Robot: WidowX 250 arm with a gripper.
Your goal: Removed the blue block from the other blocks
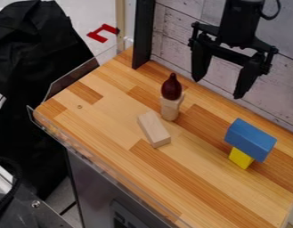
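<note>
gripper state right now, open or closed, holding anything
Gripper: open, holding nothing, above the wooden counter.

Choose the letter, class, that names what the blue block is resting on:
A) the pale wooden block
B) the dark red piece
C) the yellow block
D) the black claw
C: the blue block sits on top of the yellow block, which shows beneath its lower edge.
</note>
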